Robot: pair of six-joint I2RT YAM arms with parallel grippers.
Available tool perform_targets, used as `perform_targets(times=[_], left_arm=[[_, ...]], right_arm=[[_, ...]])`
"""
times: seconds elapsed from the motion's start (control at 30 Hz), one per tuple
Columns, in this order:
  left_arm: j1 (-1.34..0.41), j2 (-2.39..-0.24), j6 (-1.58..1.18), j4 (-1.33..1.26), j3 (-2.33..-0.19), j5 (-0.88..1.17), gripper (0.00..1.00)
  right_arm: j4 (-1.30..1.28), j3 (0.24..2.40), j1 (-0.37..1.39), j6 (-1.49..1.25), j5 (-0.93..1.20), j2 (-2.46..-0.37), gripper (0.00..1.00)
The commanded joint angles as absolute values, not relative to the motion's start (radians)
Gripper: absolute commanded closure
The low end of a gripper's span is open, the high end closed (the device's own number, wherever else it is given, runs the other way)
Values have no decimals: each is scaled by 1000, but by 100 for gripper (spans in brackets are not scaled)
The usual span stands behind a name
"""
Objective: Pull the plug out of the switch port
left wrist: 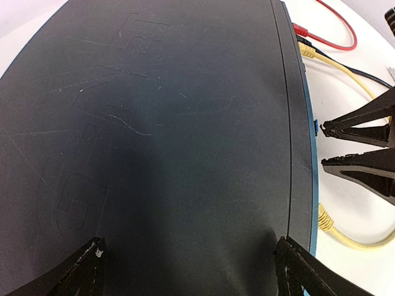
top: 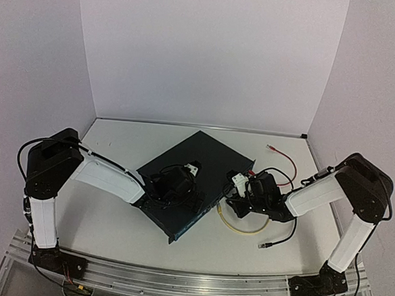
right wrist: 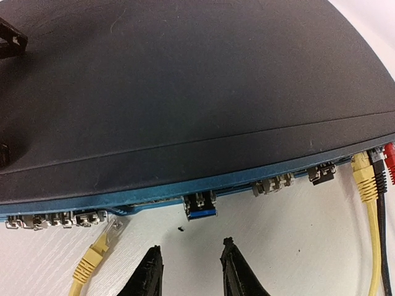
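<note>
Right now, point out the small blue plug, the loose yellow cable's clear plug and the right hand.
small blue plug (right wrist: 201, 211): right wrist view, its front face.
loose yellow cable's clear plug (right wrist: 115, 229): right wrist view, plug body.
right hand (right wrist: 191, 246): right wrist view, between fingertips.

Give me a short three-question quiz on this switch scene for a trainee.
1. True or false: the right gripper holds a cable in its jaws.
2. What colour is the loose plug lying on the table? A red, B yellow, C black.
3. Fill in: the left gripper is spread over the top of the ___.
Key: 1 false, its jaws are open and empty; 2 B; 3 switch.
</note>
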State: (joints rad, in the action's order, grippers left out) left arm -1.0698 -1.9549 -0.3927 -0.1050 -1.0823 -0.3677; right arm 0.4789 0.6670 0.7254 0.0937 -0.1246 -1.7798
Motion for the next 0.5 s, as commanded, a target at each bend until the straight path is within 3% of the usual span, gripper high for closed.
perform_targets(times=[0.0, 0.47], left_arm=[[-1050, -2089, -459, 192, -1009, -181, 6], [-1049, -2090, -462, 189, -1007, -183, 6]], right_arm=[[481, 701, 732, 95, -127, -1768, 69], [479, 783, 732, 94, -120, -1828, 71]])
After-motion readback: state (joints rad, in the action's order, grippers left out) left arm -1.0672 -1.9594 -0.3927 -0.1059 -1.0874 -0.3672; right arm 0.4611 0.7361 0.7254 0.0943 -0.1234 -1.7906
